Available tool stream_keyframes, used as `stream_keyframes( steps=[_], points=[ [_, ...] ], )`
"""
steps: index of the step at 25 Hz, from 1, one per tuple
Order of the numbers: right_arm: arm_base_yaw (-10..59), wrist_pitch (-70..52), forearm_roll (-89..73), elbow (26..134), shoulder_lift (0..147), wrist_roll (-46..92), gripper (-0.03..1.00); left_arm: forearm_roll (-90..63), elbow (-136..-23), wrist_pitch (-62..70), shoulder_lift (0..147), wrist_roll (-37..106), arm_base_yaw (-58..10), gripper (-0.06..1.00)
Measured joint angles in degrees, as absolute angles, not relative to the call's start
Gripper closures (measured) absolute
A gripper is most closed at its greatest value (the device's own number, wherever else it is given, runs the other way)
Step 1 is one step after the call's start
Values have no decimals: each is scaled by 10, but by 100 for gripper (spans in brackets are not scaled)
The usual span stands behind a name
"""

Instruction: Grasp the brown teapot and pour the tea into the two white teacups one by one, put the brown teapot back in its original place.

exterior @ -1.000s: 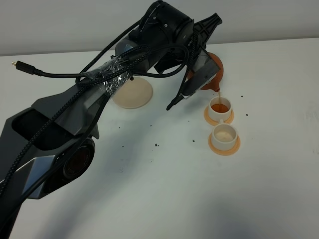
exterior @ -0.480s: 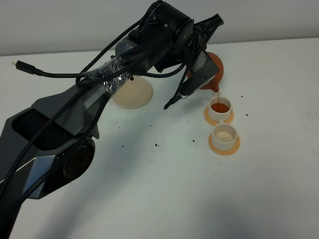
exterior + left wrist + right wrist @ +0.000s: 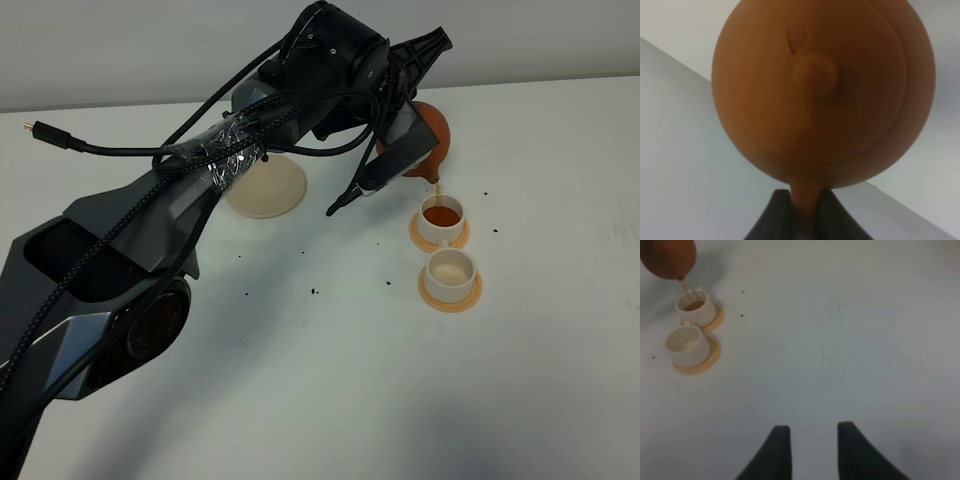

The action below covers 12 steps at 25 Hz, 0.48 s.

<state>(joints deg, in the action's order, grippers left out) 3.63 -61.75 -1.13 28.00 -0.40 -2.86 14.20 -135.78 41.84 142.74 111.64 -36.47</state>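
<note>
Left claw (image 3: pixel 804 222) is pinched tight on the straight handle (image 3: pixel 805 196) of the brown teapot (image 3: pixel 432 143). The pot hangs tipped, spout down, upper right of centre in the overhead view. A thin stream of tea (image 3: pixel 438 187) runs into the farther teacup (image 3: pixel 441 216), which already holds a fair bit of reddish-brown liquid. The nearer teacup (image 3: pixel 450 270), just below it in frame, looks empty. Each sits on an orange coaster (image 3: pixel 472 293). So I'd guess pour one is about done. That leaves cup two, then the pot goes back on the cream saucer (image 3: pixel 266 190), sitting bare at upper centre-left. Right claw (image 3: pixel 812 447) is spread and holding nothing over plain worktop (image 3: pixel 330 380).
</note>
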Motion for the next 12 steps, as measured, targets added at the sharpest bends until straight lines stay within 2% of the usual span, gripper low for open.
stream_keyframes(
  steps=[12],
  points=[
    [36,-618,-11,280,-4,-29,72,143,-1358,404,1427,1128,-368,82]
  ],
)
